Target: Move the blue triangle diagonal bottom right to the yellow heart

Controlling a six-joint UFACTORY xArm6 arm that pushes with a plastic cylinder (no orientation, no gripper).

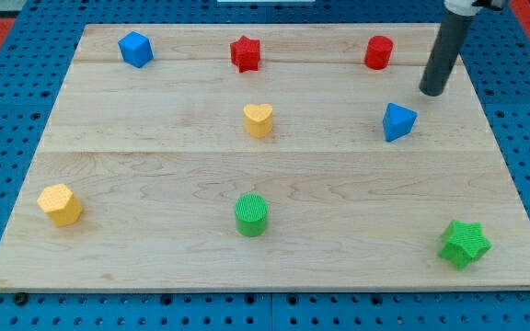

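The blue triangle [398,121] lies right of centre on the wooden board [155,156]. The yellow heart [258,119] lies near the board's centre, level with the triangle and well to its left. My tip [433,91] stands just above and to the right of the blue triangle, a small gap away, not touching it. The dark rod rises from there to the view's top right.
A blue cube [135,49] at top left, a red star [245,53] at top centre, a red cylinder [379,52] at top right. A yellow hexagon [60,204] at bottom left, a green cylinder [251,215] at bottom centre, a green star [464,244] at bottom right.
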